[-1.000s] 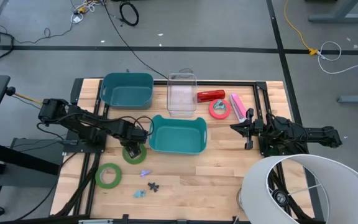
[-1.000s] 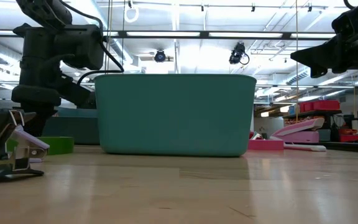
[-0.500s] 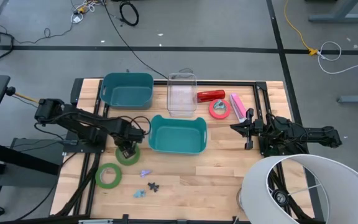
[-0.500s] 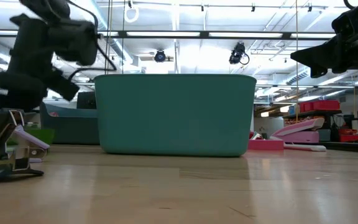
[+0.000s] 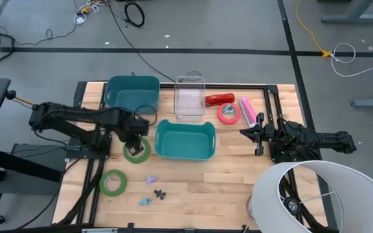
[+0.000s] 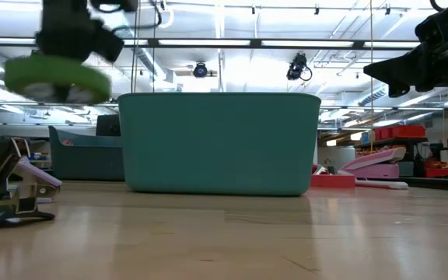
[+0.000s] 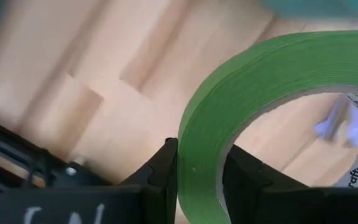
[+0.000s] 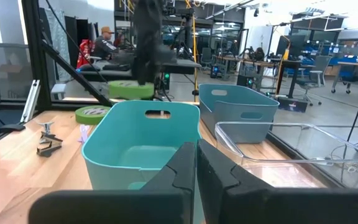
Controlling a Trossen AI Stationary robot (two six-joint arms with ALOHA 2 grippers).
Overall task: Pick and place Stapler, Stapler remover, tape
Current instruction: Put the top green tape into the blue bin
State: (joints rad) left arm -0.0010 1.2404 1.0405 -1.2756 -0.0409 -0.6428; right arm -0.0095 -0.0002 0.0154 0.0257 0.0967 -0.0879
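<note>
In the high view, a tape roll sits at centre left, clamped in the left gripper, just left of the central bin. A second bin lies up and left of it, a clear container directly above. Another tape roll lies lower left, three staple removers lower centre. Right of the container lie a stapler, a tape roll and another stapler. The right gripper is at centre right.
</note>
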